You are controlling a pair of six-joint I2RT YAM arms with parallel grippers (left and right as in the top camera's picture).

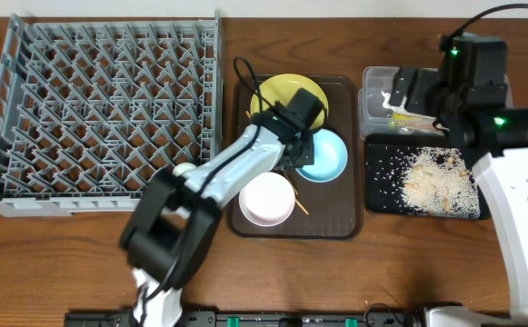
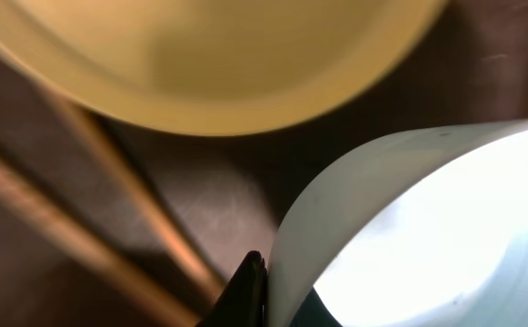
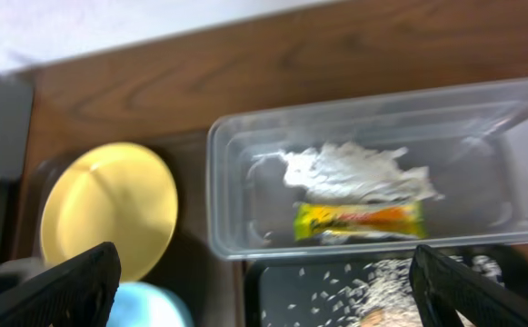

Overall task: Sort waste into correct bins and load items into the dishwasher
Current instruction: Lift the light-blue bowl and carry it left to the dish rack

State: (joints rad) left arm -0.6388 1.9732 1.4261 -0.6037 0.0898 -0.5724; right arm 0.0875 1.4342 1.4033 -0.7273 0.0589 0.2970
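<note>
My left gripper [image 1: 302, 145] is shut on the left rim of the light blue bowl [image 1: 325, 156] on the brown tray [image 1: 336, 218]. In the left wrist view one finger [image 2: 253, 289] presses the bowl's [image 2: 427, 227] outer wall. The yellow plate [image 1: 286, 94] and chopsticks [image 2: 127, 195] lie beside it. The white bowl [image 1: 266, 198] sits nearer. My right gripper [image 1: 407, 91] is open and empty [image 3: 264, 291] above the clear tub [image 3: 236, 182], which holds the wrapper [image 3: 359, 221] and crumpled paper [image 3: 354, 171]. Rice scraps [image 1: 438, 182] lie on the black tray [image 1: 377, 195]. The small cup is out of view.
The big grey dish rack [image 1: 109, 100] stands at the left, close to the brown tray's left side. The clear tub [image 1: 373, 109] and black tray sit close together at the right of the brown tray.
</note>
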